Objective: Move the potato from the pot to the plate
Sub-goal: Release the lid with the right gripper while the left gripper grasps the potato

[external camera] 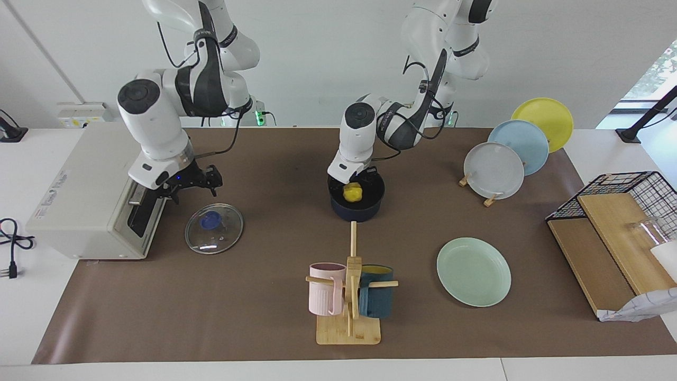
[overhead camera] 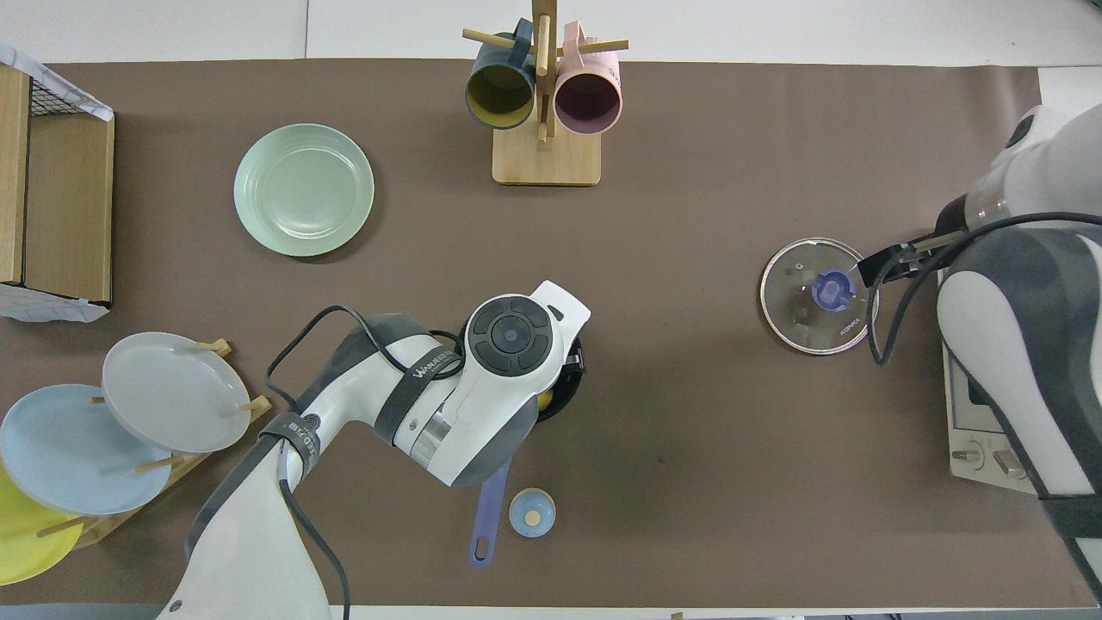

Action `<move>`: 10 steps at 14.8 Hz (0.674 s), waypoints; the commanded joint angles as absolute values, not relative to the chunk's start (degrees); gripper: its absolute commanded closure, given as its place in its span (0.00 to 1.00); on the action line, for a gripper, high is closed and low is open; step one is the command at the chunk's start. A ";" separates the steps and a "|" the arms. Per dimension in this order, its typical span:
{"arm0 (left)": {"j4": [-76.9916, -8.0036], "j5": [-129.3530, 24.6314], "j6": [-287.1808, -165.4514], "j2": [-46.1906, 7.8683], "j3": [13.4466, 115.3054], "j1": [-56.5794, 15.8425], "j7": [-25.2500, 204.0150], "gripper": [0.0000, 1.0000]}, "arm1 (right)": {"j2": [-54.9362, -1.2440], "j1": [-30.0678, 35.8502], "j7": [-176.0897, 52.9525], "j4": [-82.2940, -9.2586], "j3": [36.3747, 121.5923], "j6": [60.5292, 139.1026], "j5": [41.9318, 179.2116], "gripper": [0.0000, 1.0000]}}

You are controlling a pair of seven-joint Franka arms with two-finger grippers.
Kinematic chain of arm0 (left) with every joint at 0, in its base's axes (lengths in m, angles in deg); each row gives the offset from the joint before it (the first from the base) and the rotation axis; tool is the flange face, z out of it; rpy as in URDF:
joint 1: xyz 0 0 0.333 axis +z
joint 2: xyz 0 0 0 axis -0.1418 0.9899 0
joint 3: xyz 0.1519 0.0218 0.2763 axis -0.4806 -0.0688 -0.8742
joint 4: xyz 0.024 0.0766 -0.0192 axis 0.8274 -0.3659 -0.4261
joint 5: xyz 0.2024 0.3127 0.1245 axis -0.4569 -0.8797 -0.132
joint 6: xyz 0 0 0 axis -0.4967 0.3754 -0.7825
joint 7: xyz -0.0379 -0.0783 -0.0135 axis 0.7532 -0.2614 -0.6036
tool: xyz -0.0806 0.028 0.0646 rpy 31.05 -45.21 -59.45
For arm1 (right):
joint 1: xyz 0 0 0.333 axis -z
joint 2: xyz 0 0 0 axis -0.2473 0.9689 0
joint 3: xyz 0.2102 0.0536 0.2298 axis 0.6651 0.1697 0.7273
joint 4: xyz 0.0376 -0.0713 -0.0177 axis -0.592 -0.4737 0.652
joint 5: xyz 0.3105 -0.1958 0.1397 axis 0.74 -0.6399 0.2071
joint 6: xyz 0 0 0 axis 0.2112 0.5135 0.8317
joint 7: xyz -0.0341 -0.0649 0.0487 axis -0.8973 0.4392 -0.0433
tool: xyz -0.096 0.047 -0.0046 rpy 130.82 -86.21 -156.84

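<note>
At the table's middle: the pot stands uncovered, its blue handle pointing toward the robots.
Potato: the potato sits inside the pot, just under the left gripper.
Left gripper: the left gripper reaches down into the pot's mouth right at the potato; how wide its claw stands, or whether it has hold, cannot be told.
Plate: the plate lies bare, farther from the robots than the pot, toward the left arm's end.
Right gripper: the right gripper is moving well above the table beside the glass lid; its claw stands wide open.
</note>
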State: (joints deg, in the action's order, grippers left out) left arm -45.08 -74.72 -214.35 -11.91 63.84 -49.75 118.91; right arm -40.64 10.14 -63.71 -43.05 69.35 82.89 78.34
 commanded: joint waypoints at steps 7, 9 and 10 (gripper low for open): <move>-45.89 -75.83 -215.03 -13.04 62.58 -50.08 119.47 0.94 | -40.62 10.71 -58.49 -33.78 67.39 72.57 79.37 0.00; -44.14 -75.74 -211.88 -15.58 62.49 -49.73 119.38 0.95 | -40.44 10.71 -58.32 -33.61 67.30 72.75 79.45 0.00; -42.30 -75.74 -208.47 -16.73 62.49 -48.68 119.38 0.96 | -40.53 10.97 -58.58 -33.69 67.30 73.01 79.45 0.00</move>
State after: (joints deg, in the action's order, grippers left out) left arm -44.08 -74.83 -213.72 -12.96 62.88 -49.65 118.93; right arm -41.15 10.19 -59.05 -34.91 67.24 73.57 78.50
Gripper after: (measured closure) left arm 0.379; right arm 0.000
